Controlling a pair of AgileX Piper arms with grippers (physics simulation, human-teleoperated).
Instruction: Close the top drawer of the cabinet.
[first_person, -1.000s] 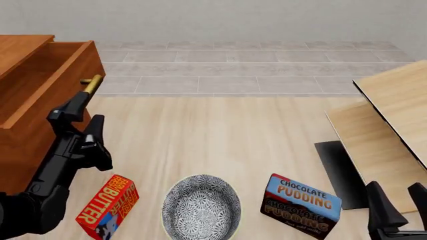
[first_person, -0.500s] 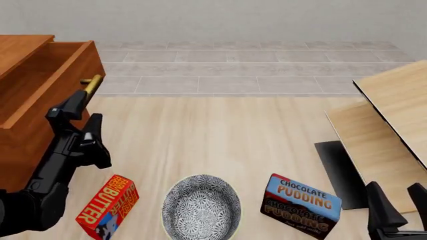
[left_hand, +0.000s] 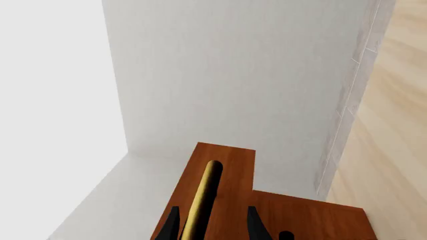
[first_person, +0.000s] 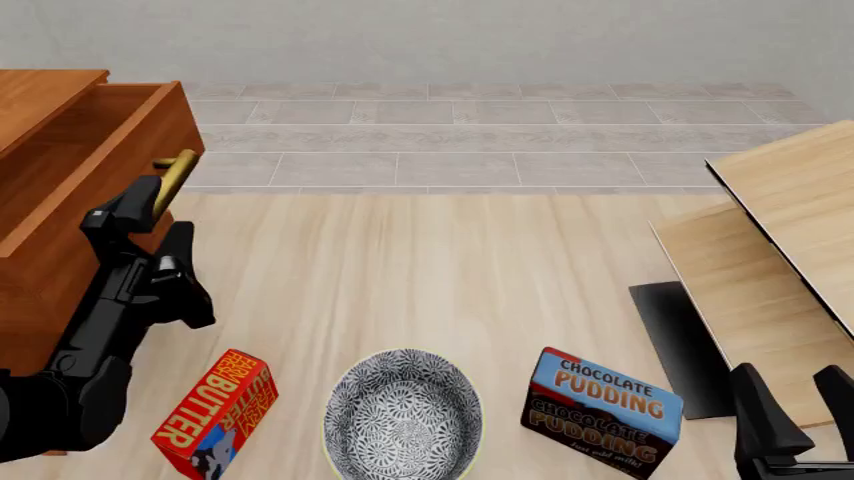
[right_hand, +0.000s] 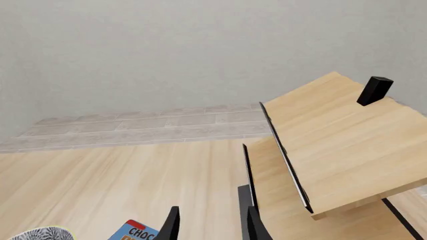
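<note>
The left gripper (first_person: 144, 225) sits at the front face of the top drawer (first_person: 80, 165), its two black fingers spread apart on either side of the brass bar handle (first_person: 175, 172). In the left wrist view the handle (left_hand: 203, 197) runs between the two fingertips (left_hand: 171, 227), with a gap visible on each side, so the gripper is open around the bar and not clamped on it; whether either finger touches the wood cannot be told. The drawer stands pulled out from the cabinet (first_person: 47, 95) at the table's left edge, plain wood showing inside. The cabinet is cut off by the picture's left border, and the arm hides most of what lies below the top drawer, so the lower drawers cannot be counted.

The right gripper (first_person: 798, 415) rests low at the near right corner, cut off by the frame; its two fingers stand apart with nothing between them.

On the table (first_person: 441, 270) lie one butter box (first_person: 216, 410), one patterned bowl (first_person: 403, 412) cropped at the bottom edge, and one chocolate pudding box (first_person: 601, 410). At the right are two pale wood panels (first_person: 787, 200), tilted and partly out of frame.
</note>
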